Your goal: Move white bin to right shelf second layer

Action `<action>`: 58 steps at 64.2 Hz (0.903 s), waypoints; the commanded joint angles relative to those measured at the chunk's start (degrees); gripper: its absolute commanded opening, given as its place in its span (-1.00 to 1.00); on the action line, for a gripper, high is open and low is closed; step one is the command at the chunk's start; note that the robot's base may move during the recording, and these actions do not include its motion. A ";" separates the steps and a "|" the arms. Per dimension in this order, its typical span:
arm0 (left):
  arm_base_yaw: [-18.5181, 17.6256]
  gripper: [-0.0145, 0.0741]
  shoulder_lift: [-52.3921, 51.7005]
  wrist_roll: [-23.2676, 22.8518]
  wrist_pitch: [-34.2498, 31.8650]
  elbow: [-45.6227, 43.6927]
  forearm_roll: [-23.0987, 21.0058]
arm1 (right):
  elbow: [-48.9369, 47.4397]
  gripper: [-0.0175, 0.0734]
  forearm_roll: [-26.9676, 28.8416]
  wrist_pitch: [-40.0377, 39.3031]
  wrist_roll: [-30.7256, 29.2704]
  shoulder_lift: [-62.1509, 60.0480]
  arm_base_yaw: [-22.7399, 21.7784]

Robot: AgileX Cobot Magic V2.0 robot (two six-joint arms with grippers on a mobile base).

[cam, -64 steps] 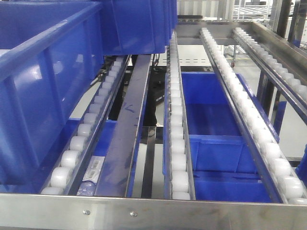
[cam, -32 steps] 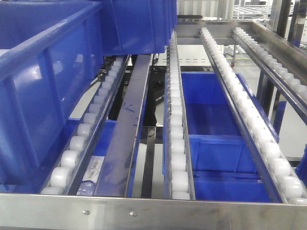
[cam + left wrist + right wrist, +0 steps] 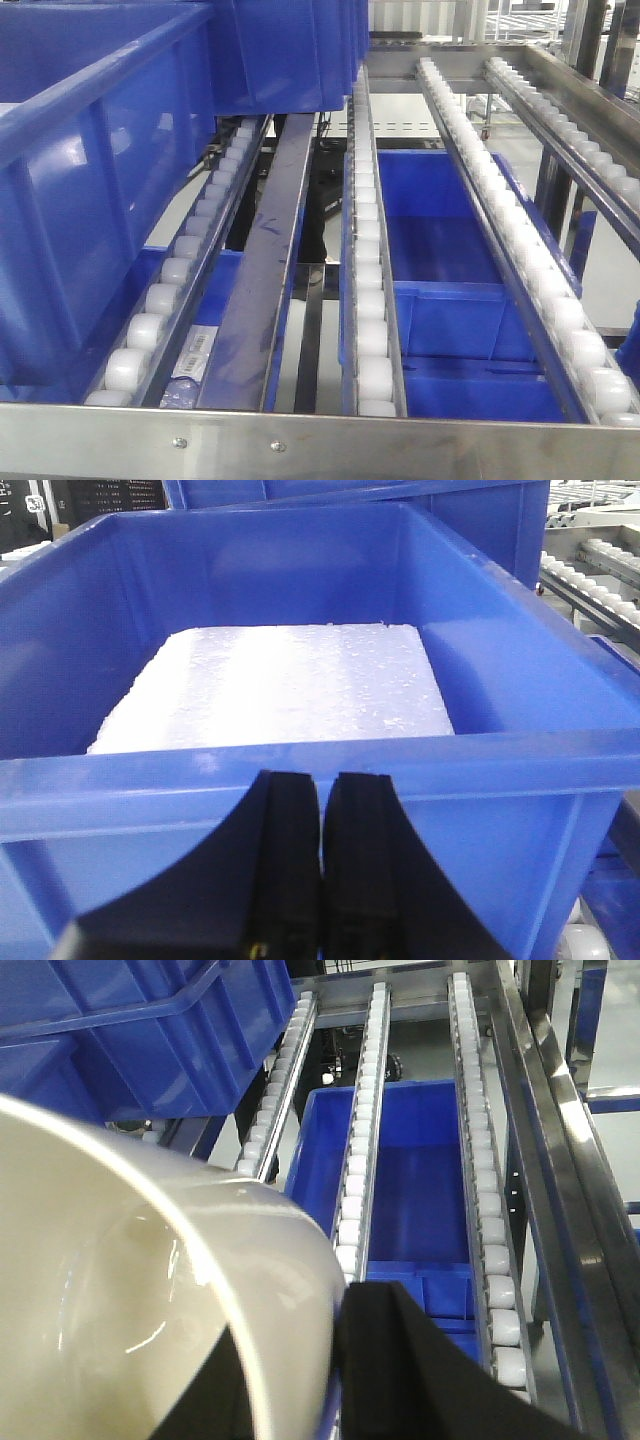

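Note:
The white bin (image 3: 130,1290) fills the lower left of the right wrist view, glossy and cream-white, lifted above the rack. My right gripper (image 3: 300,1332) is shut on its wall, one finger inside the tub and one finger outside it. Below and ahead lies the right shelf second layer (image 3: 362,1130), steel rails lined with white rollers; in the front view its roller rails (image 3: 372,330) run back from a screwed steel front lip (image 3: 320,440). Neither gripper nor the bin shows in the front view. My left gripper (image 3: 322,780) is shut on nothing, just in front of a blue crate's rim.
A blue crate (image 3: 500,810) holding a white foam slab (image 3: 280,685) stands before the left gripper. Large blue crates (image 3: 90,170) sit on the left rails. Another blue crate (image 3: 440,290) lies on the level beneath the rollers. A steel side rail (image 3: 560,1110) bounds the right.

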 commanded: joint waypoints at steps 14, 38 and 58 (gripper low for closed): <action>-0.21 -0.48 -0.80 -0.20 -4.80 2.11 -0.31 | -1.78 -0.49 -0.57 -6.14 -0.11 0.65 -0.26; -0.21 -0.48 -0.80 -0.20 -4.80 2.11 -0.31 | -1.78 -0.49 -0.57 -7.57 -0.11 0.65 -0.26; -0.21 -0.48 -0.80 -0.20 -4.80 2.11 -0.31 | -1.78 -0.49 -0.50 -7.85 -0.11 6.98 -0.14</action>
